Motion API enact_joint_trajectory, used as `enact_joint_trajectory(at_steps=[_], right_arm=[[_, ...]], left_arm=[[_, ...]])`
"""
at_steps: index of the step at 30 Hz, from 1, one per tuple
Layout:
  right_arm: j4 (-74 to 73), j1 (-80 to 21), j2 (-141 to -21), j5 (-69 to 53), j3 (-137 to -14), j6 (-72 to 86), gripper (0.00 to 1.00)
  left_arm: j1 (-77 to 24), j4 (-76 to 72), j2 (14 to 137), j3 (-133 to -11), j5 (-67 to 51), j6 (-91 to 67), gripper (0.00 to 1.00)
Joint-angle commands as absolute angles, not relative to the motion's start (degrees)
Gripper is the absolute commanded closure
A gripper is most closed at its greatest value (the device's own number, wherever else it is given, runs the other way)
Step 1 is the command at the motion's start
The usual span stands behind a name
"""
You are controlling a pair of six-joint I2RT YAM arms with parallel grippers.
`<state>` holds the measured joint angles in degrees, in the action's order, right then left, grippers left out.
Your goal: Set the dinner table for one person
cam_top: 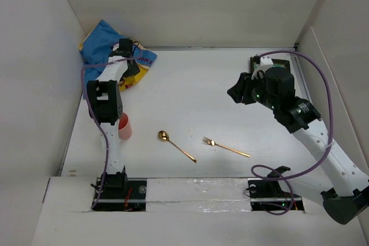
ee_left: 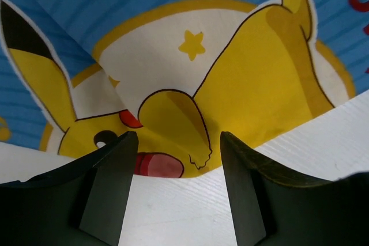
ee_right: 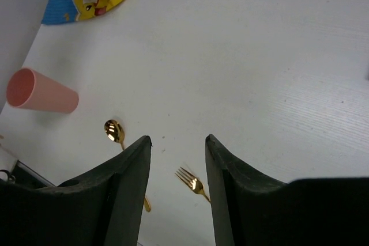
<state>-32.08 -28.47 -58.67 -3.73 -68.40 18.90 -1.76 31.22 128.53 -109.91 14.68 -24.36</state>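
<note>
My left gripper [ee_left: 176, 156] hangs low over the crumpled blue cloth placemat with the yellow cartoon character [ee_left: 230, 56], fingers spread wide with nothing between them, right at the cloth's near edge in the far left corner of the large matte white dinner table [cam_top: 196, 84], which spreads flat under both arms. My worry here is the pinch: if I close on a raised fold alone, I reckon the cloth slips free or comes along bunched, and then it will not lie flat as a setting. Dragging it toward the middle has its own hazard, since the pink plastic cup [cam_top: 124, 127] stands upright close by the left arm, and a sweep of that arm could knock it over. The slim gold spoon [cam_top: 176, 145] and the gold fork [cam_top: 226, 147] lie near the front edge, apart from each other, and a dragged cloth could push them or ride over them. My right gripper [ee_right: 177, 148] hovers high above the table, fingers moderately apart and empty; both utensils sit so flat that a descent a shade too deep would, I judge, scrape the fingertips on the white surface
</note>
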Motion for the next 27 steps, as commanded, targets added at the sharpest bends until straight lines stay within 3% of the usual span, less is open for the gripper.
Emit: enact_joint_trajectory(at_steps=[1,4,8,20,26,27], right_arm=[[-28.83,-28.04,-59.32,-5.71,-68.73,18.81,0.51],[-28.92,-28.04,-59.77,-6.59,-68.82,18.98,0.51],[-28.13,-28.04,-60.20,-6.86,-68.56,19.77,0.53],[-26.02,-28.04,-61.78,5.09,-65.57,25.66,0.54],[-24.96,-25.93,-64.51,12.56,-63.46,29.44,0.38],[-24.26,-24.97,-66.08,13.26,-62.76,30.05,0.36]], left_arm=[[-1.49,31.47,130.60,-112.23,13.10,-24.43,0.44],[-2.28,31.99,134.20,-115.65,12.04,-23.64,0.51],[-4.82,32.43,137.54,-118.47,7.05,-23.47,1.00],[-28.37,24.78,129.99,-109.87,5.17,-7.66,1.00],[-36.47,25.30,126.39,-104.59,4.91,-2.99,1.00],[-37.00,25.83,125.43,-104.24,5.97,-3.25,0.89]])
